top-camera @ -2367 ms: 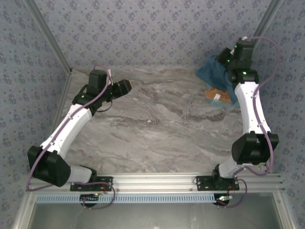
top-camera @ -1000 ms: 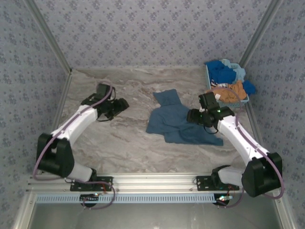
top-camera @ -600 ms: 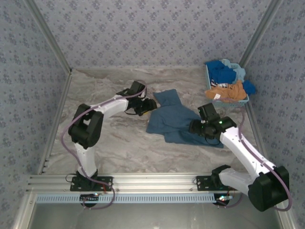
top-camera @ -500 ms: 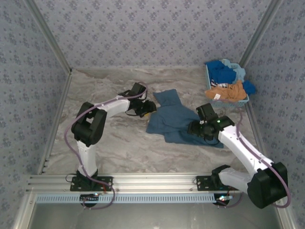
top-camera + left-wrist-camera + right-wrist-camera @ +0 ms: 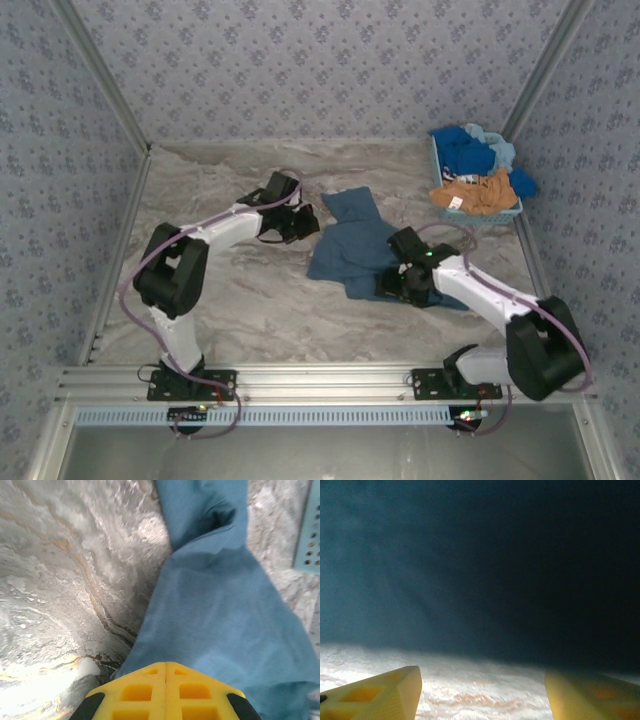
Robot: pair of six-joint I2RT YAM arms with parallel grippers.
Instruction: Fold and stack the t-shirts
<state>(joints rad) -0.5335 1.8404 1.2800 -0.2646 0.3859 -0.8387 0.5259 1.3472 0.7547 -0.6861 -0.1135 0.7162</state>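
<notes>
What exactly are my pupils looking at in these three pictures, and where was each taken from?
Two white robot arms stand bolted at a marble-patterned table. One picture looks down from above; the others come from a camera on each wrist. A dusty slate-blue cloth t-shirt lies crumpled mid-table. A light-blue plastic basket at the far right holds a bright blue shirt and an orange-brown shirt. The left pincer is shut at the shirt's edge; the right pincer is open, low against the shirt. Neither visibly holds anything.
</notes>
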